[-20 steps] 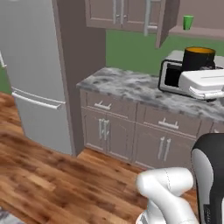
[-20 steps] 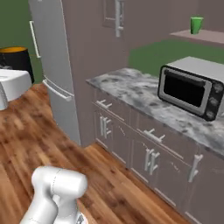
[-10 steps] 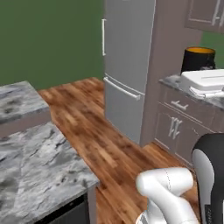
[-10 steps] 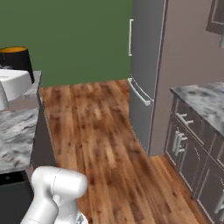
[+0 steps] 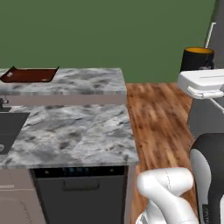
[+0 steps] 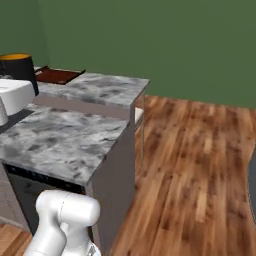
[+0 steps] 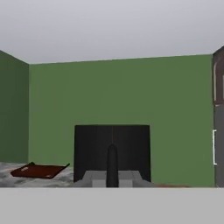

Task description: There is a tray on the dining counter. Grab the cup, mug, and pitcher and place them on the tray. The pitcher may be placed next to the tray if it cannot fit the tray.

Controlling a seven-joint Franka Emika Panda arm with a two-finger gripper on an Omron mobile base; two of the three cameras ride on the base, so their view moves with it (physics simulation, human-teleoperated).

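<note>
The mug (image 5: 197,59), a black cylinder with an orange inside, rides high in the hand (image 7: 112,177), whose fingers appear closed around it; in the hand view its dark body fills the middle, with its handle turned toward the camera between the two dark tips. By my judgement the mug is being carried to its place and is not yet delivered. The tray (image 5: 29,75), a flat rectangular piece in dark reddish-brown with a low raised rim, lies on the far raised ledge of the counter (image 5: 74,131), well apart from the mug, and nothing rests on it as far as I can see. So, judging from this, none of the three things is yet on the tray: the mug is on its way, and the cup and the pitcher remain to be fetched afterwards. The counter is grey-white marbled stone, smooth and matte, stepped into a lower slab and a higher ledge beyond it; a black sink basin (image 5: 9,131) is sunk into the lower slab below the tray. Beyond the counter's end runs a warm wooden plank floor (image 6: 200,165), and behind the tray stands a plain green wall (image 5: 109,35).
</note>
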